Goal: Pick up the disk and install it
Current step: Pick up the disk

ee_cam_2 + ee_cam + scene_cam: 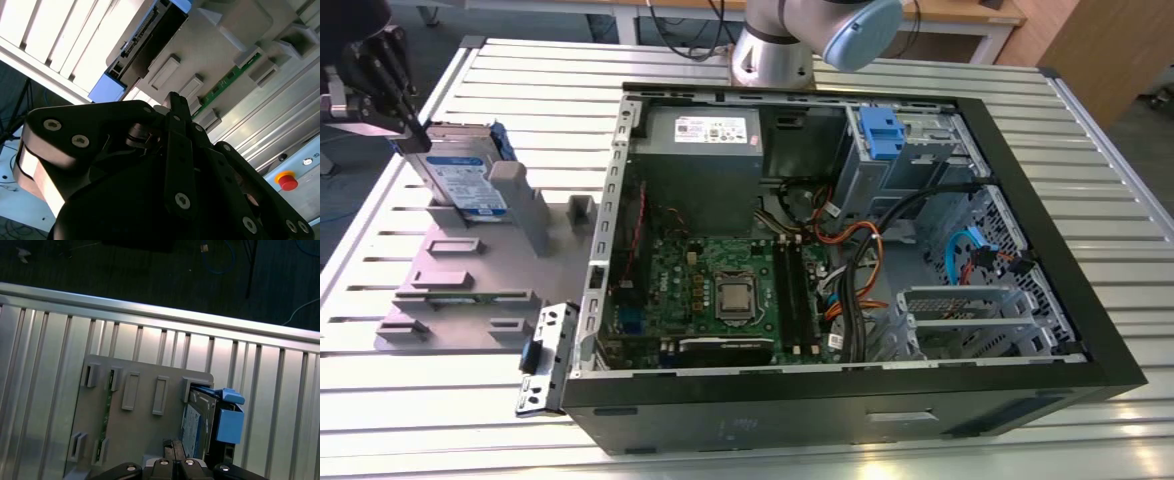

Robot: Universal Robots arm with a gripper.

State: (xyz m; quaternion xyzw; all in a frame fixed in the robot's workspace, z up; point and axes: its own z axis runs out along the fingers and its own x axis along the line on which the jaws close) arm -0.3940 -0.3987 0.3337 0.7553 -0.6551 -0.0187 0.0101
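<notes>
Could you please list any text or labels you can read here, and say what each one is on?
No text here can be read.
White-and-blue label on the disk: print too small to read.
White sticker on the power supply: print too small to read.

Slatted table [520,80], grey holder [467,290], computer case [854,405]

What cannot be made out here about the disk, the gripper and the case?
1. Contact between gripper and disk: exterior view, the dark gripper overlaps the disk's top corner.
2. Lower part of the disk: exterior view, hidden behind posts of the grey fixture.
3. Near end of the disk: first wrist view, behind the gripper's body.
4. Floor of the case: exterior view, covered by cables.
</notes>
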